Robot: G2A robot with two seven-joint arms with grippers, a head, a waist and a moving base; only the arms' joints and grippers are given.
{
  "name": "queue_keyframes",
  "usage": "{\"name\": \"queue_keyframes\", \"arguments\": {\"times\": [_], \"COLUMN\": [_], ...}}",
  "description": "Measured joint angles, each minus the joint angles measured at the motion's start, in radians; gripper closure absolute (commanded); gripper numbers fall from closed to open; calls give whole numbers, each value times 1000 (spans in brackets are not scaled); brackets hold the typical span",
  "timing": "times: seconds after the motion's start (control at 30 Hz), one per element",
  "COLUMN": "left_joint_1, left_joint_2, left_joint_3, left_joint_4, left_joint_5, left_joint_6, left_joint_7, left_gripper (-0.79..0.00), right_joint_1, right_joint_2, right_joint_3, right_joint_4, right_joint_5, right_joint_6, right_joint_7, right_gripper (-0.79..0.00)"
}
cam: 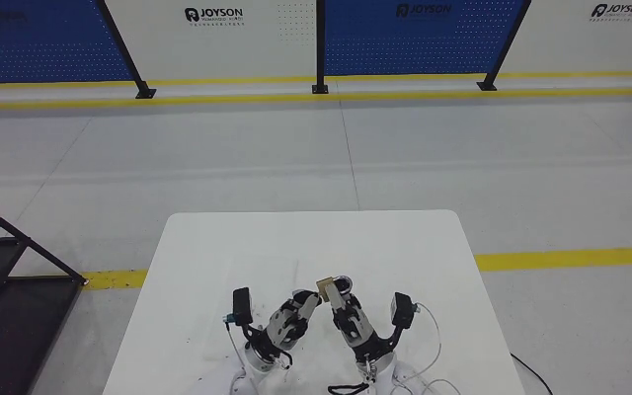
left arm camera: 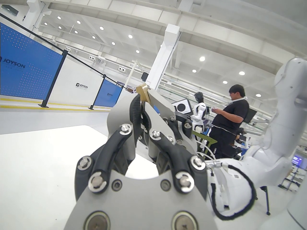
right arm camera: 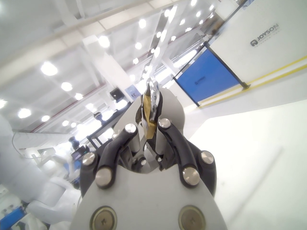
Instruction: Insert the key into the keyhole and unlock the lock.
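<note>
Both grippers meet above the table's (cam: 296,237) near edge, mid-width, with wide tabletop stretching ahead and to either side. The right gripper (right arm camera: 153,99) clamps the brass lock (right arm camera: 150,118), shackle outward. The left gripper (left arm camera: 143,101) pinches the key (left arm camera: 142,92) just beside it.

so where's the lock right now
The lock is gripped in the right gripper, over the near middle of the table, with the left gripper, holding the key, close beside it.
</note>
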Motion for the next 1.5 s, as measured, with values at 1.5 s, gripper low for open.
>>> {"name": "queue_keyframes", "arguments": {"times": [1.5], "left_joint_1": [-23], "left_joint_2": [80], "left_joint_3": [39], "left_joint_4": [-23], "left_joint_5": [-436], "left_joint_6": [-228], "left_joint_7": [-396], "left_gripper": [-169], "right_joint_1": [-45], "right_joint_2": [24], "right_joint_3": [77], "right_joint_4": [-52], "right_joint_5": [-44], "right_joint_6": [-13], "right_joint_7": [80], "right_gripper": [0]}}
